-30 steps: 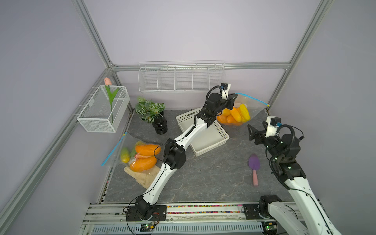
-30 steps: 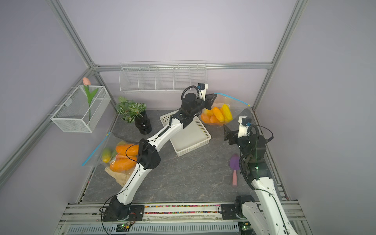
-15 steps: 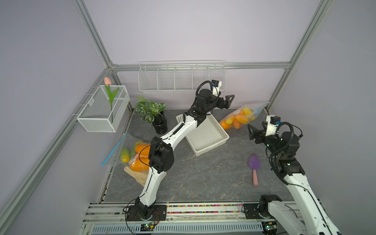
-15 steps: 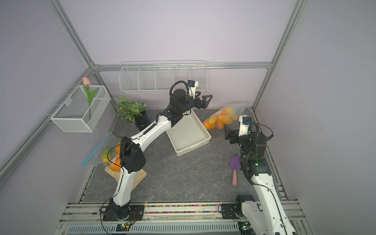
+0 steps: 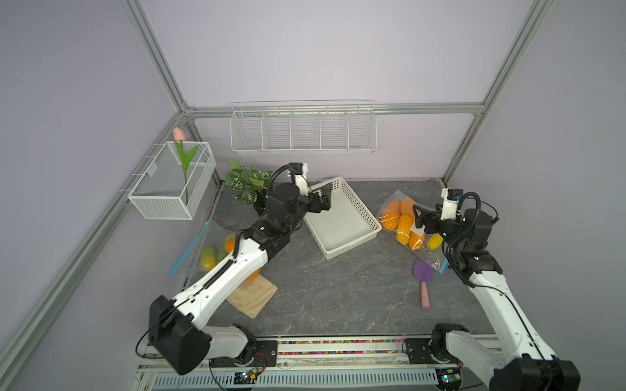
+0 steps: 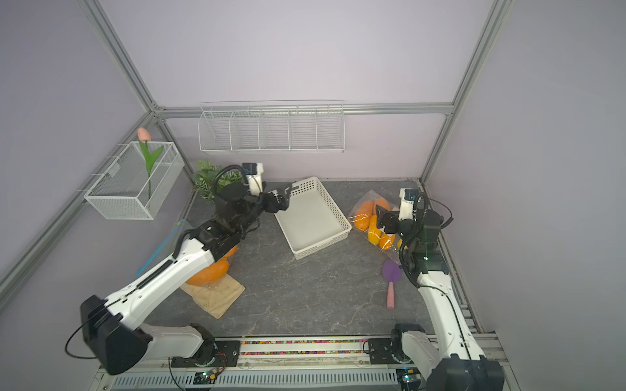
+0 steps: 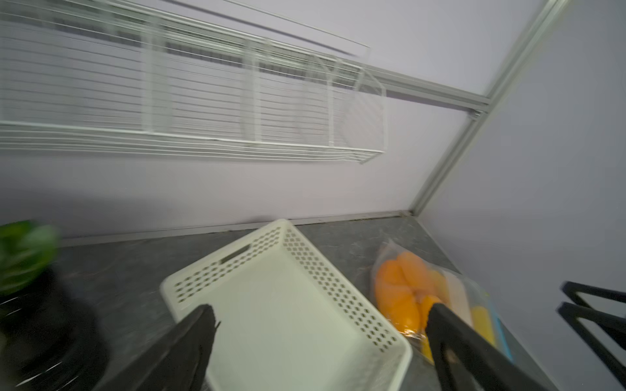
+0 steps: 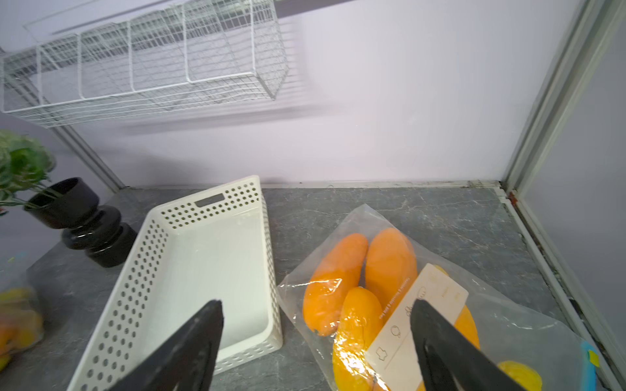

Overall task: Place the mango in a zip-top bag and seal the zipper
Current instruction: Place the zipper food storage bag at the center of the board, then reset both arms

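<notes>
A clear zip-top bag (image 5: 389, 203) holding several orange and yellow mangoes (image 5: 393, 213) lies flat on the right of the table, seen in both top views (image 6: 366, 210). Its blue zipper edge (image 8: 589, 365) points toward the right wall; I cannot tell whether it is sealed. My right gripper (image 5: 417, 220) hovers open well above the bag (image 8: 338, 287), holding nothing. My left gripper (image 5: 325, 202) is open and empty over the far left corner of the white perforated basket (image 5: 359, 203), apart from the bag (image 7: 399, 287).
A potted plant (image 5: 250, 184) in a black vase stands behind the left arm. A second bag of fruit (image 5: 216, 252) and a tan cloth (image 5: 252, 296) lie at the left. A purple spatula (image 5: 423, 274) lies near the right arm. Wire racks (image 5: 303, 130) hang on the walls.
My left gripper opened and let go of the bag, then swung left to the basket. The bag dropped from the back right corner and now lies flat. The right arm barely moved.
</notes>
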Available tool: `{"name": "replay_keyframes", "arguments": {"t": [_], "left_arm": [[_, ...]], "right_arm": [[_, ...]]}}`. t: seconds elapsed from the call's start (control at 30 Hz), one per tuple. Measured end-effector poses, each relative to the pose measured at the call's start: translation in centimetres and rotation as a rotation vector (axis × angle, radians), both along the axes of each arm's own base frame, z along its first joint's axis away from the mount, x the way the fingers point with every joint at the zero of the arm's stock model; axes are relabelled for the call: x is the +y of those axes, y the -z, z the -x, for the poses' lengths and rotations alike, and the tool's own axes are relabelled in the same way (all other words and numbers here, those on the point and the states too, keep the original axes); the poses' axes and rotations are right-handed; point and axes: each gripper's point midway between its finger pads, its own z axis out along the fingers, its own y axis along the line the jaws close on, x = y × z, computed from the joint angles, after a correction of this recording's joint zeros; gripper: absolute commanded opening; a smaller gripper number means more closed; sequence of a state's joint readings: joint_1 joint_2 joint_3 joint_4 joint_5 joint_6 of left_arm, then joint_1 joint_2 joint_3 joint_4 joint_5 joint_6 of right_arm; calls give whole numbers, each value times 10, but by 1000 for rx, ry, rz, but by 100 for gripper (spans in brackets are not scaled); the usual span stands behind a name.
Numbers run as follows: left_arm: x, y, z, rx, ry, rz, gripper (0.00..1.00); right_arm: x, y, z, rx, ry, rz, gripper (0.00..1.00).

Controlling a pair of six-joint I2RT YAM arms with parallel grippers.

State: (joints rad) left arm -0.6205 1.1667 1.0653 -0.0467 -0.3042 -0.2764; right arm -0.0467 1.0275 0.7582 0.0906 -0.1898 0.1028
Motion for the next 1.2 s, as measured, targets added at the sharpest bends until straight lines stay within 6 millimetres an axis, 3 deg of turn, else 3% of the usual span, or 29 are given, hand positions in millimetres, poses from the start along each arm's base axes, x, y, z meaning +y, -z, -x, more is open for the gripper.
{"name": "replay_keyframes", "arguments": {"t": [0.1, 0.17, 0.37, 0.47, 0.57, 0.67, 0.87, 1.1, 1.2], "left_arm": [[89, 24, 14, 3, -273, -26, 99], [133, 48, 18, 0, -413, -89, 99], [187, 170, 22, 155, -542, -305, 99], [214, 200, 20, 211, -598, -339, 99], [217, 214, 14, 194, -592, -358, 100], [219, 228, 15, 175, -578, -362, 100], [217, 219, 9, 98, -544, -336, 100], [200, 218, -2, 36, -439, -305, 100], [191, 235, -12, 33, -382, -319, 100]], "right_arm": [[-14, 24, -8, 23, 51, 34, 89], [-21, 44, -10, 34, 75, 56, 89], [-29, 108, -10, 72, 93, 112, 89], [-29, 125, -9, 52, 89, 130, 89], [-29, 134, -10, 31, 87, 129, 89], [-25, 129, -14, -4, 66, 125, 89], [-24, 116, -15, -47, 66, 126, 89], [-15, 114, -5, -64, 43, 141, 89], [-11, 126, -1, -65, 39, 148, 89]]}}
